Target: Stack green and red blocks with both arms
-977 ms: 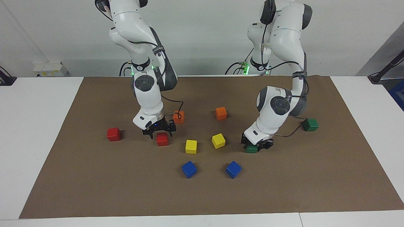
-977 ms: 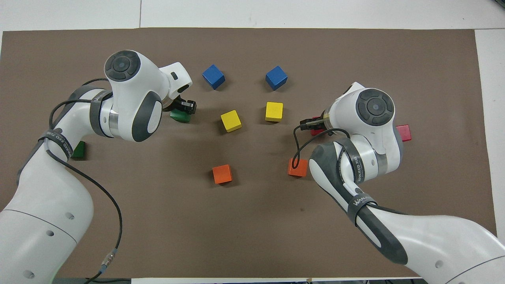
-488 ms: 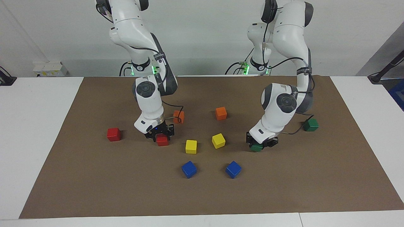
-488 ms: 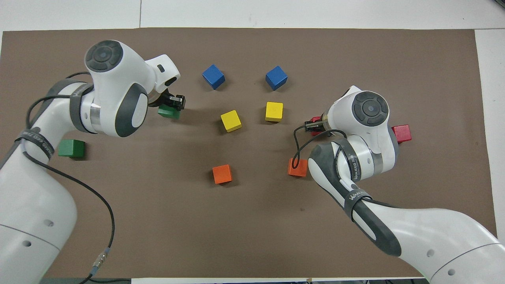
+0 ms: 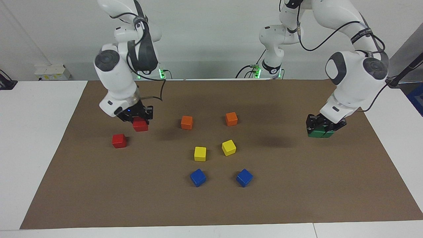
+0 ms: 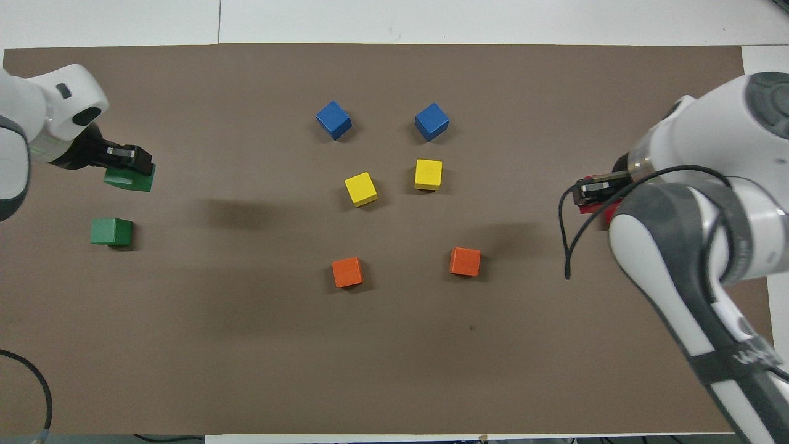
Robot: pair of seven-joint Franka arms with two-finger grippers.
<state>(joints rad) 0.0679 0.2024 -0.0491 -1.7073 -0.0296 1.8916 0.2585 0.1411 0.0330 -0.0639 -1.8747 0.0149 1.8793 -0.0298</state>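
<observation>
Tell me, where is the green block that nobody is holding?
The loose green block lies on the brown mat at the left arm's end, just under the left pincer carrying the other green block.

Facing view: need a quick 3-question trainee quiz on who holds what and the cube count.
1. True or false: the left tool is shut on a blue cube.
2. How many orange cubes lie on the mat? A one, B two, C three.
3. Fill in: the right tool is shut on a ___ block.

Key:
1. False; it holds a green block.
2. B.
3. Red; the red block is lifted off the mat.
</observation>
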